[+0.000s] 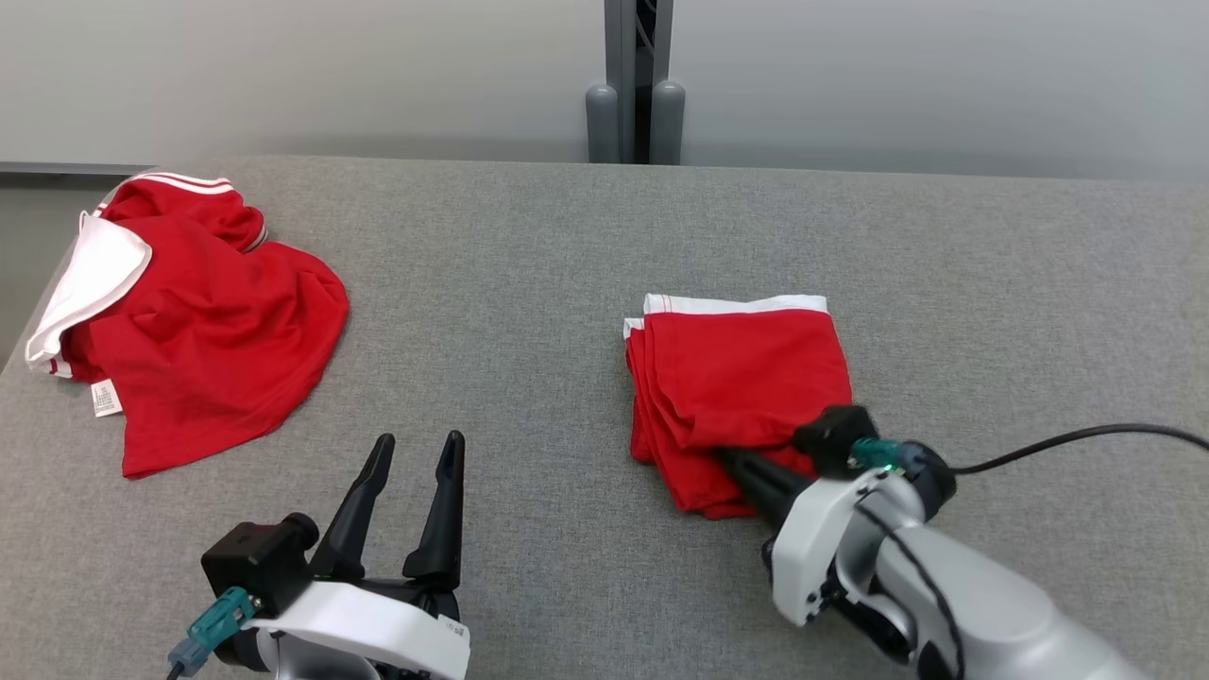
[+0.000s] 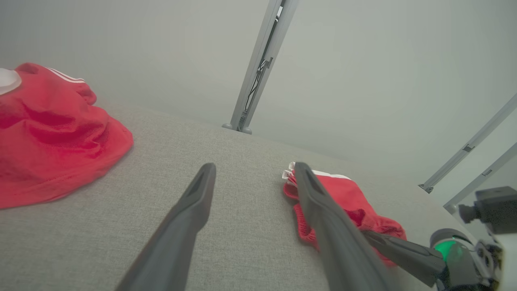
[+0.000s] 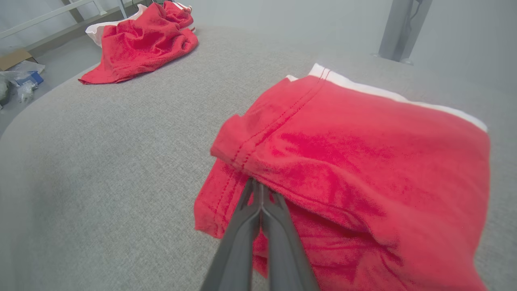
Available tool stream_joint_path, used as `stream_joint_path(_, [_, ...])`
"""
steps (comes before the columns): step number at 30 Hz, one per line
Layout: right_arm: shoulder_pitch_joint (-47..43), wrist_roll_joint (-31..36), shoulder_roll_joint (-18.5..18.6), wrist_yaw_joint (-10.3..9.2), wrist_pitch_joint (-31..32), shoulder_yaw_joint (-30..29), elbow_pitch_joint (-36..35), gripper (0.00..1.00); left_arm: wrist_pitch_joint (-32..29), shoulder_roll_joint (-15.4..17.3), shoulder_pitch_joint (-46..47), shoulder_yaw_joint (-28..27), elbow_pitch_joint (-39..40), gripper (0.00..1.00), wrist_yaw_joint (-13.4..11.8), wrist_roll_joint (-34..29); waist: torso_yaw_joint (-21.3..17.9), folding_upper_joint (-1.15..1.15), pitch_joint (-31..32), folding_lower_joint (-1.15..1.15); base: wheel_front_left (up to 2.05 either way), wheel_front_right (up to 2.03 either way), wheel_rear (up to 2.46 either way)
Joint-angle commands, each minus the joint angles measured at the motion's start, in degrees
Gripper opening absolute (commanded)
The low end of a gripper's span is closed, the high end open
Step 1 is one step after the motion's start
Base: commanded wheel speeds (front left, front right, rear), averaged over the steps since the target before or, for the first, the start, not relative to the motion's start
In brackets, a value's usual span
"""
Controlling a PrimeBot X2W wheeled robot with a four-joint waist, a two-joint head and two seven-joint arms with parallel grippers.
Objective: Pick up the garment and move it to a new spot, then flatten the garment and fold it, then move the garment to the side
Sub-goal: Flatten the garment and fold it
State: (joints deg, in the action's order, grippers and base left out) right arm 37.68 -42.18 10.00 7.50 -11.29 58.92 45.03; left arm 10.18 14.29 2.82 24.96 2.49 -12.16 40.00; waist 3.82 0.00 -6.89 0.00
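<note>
— While your right claw (image 1: pixel 729 460) is lying against the folded garment (image 1: pixel 746 378), how are its fingers standing?

— They are pressing flat together with no gap showing. Their tips are sitting tucked under the top layer at the garment's near corner. I cannot tell whether any cloth is being pinched between them. Your left claw (image 1: pixel 420 439) is gaping wide over bare desk (image 1: pixel 529 283) and touching nothing.

— Which way is the garment pointing?

— It is lying right of the desk's middle. Its white band edge is facing the far wall and its red folded end is facing the robot, so its long axis is running far to near.

— What are the views giving you that differs?

— The right wrist view is showing a stitched hem draping over the closed fingertips, and a cardboard piece (image 3: pixel 12 58) lying on the floor past the desk's edge. The head view is showing a white label (image 1: pixel 106 397) on the crumpled red garment (image 1: pixel 208 331), which is lying at the far left, well apart from the folded one. The left wrist view is catching your right claw from the side, with a green light (image 2: pixel 446 248) glowing behind its fingers.
</note>
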Motion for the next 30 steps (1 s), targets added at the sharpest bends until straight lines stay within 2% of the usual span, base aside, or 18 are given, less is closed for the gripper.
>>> stream_joint_path(1, [0.90, -0.51, 1.25, -0.01, -0.78, -0.33, -0.47, 0.00, 0.32, 0.40, 0.10, -0.17, 0.02, 1.00, -0.18, 0.50, -0.06, 0.00, 0.14, 0.00, 0.00, 0.00, 0.00])
stream_joint_path(11, [3.80, -0.90, 5.31, -0.01, -2.46, -6.20, -2.12, 0.00, 0.18, 0.29, 0.20, 0.39, 0.52, 1.00, -0.02, 0.44, 1.25, 0.00, -0.16, 0.00, 0.00, 0.00, 0.00])
stream_joint_path(17, [4.79, 0.63, 5.03, -0.01, -1.68, -9.44, 0.83, 0.00, 0.36, 0.39, 0.70, 0.43, 0.36, 1.00, 0.07, 0.49, 2.99, 0.00, -1.20, 0.00, 0.00, 0.00, 0.00])
stream_joint_path(23, [4.42, 1.78, 2.33, -0.01, 0.04, -6.35, 4.02, 0.00, 0.52, 0.03, 1.42, 0.70, 0.04, 1.00, 0.18, 0.40, 4.91, 0.00, -2.01, 0.00, 0.00, 0.00, 0.00])
stream_joint_path(30, [1.54, 0.80, 0.75, -0.01, 0.99, 0.32, 2.49, 0.00, 0.93, 0.04, 0.96, 0.50, -0.26, 1.00, 0.09, 0.75, 5.52, 0.00, -2.06, 0.00, 0.00, 0.00, 0.00])
